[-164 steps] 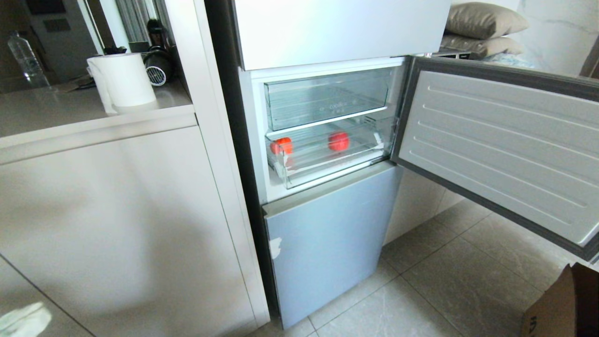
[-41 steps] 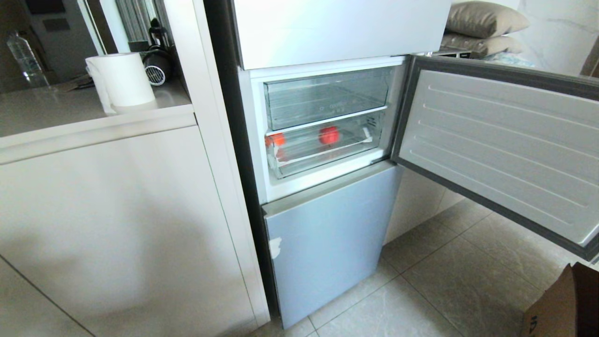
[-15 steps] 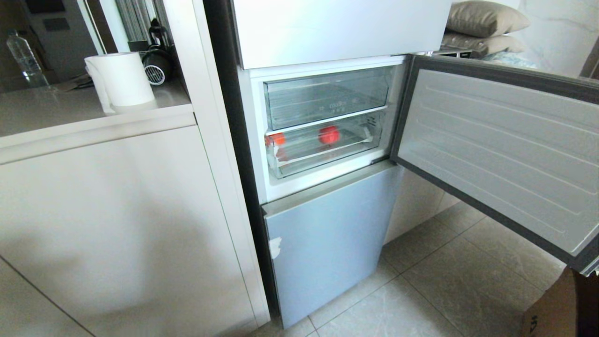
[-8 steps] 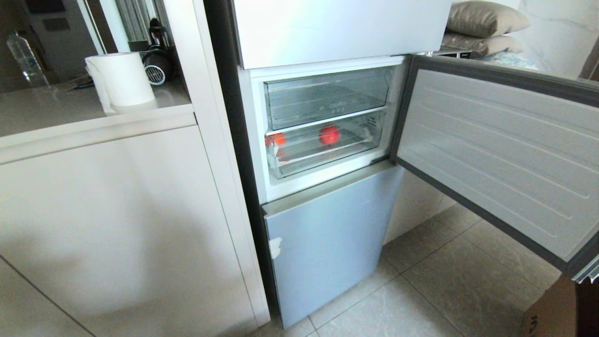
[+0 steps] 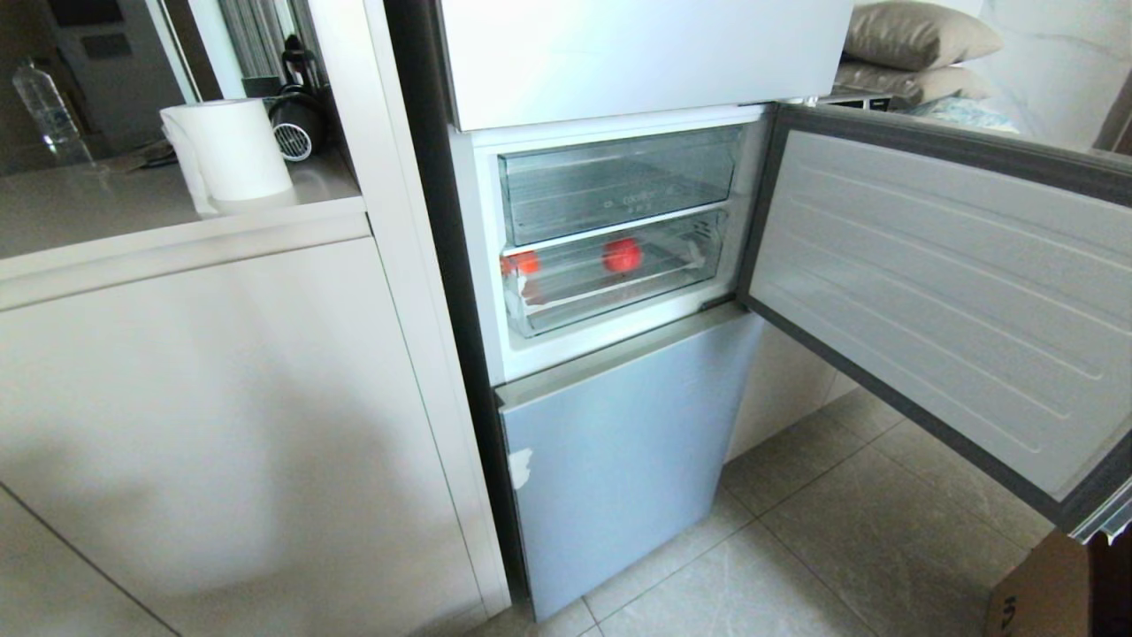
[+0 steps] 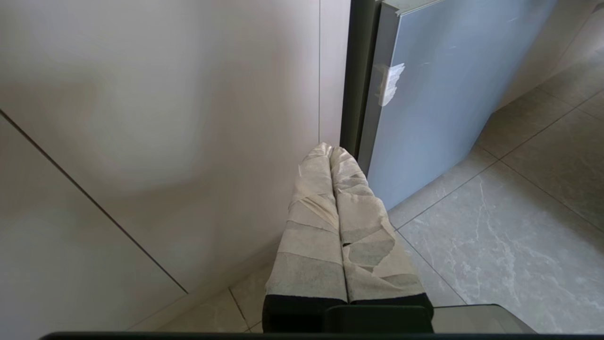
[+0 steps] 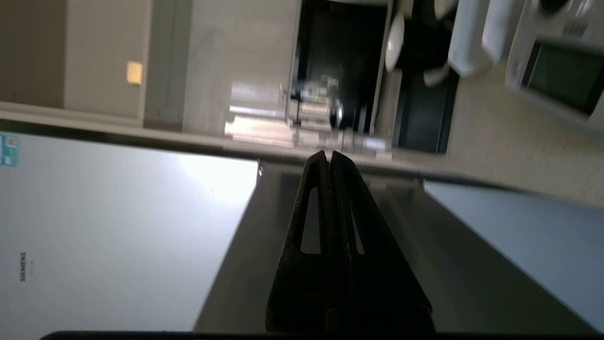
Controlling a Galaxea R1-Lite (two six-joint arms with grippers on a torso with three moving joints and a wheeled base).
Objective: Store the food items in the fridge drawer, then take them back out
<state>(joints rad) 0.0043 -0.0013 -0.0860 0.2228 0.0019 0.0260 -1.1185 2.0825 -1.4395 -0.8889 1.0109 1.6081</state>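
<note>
Two round red food items [image 5: 622, 255] [image 5: 523, 263] lie in the clear fridge drawer [image 5: 610, 301], which is pushed into the fridge under a clear flat-fronted bin [image 5: 619, 181]. One sits near the middle, the other at the drawer's left end. The fridge door [image 5: 937, 283] stands open to the right. Neither arm shows in the head view. My right gripper [image 7: 327, 156] is shut and empty, its black fingers pointing along a grey edge between pale glossy fridge panels [image 7: 118, 226]. My left gripper [image 6: 330, 150], its fingers wrapped in tape, is shut and empty, parked low by the cabinet.
A pale blue lower fridge door [image 5: 619, 451] is closed below the drawer. A white cabinet with a counter [image 5: 133, 221] carrying a paper roll [image 5: 228, 150] stands to the left. A cardboard box [image 5: 1052, 593] sits on the tiled floor [image 5: 796, 548] under the open door.
The open door has swung a little toward the fridge over the last second. The drawer, further out at first, is pushed in. The food items and left arm are still.
</note>
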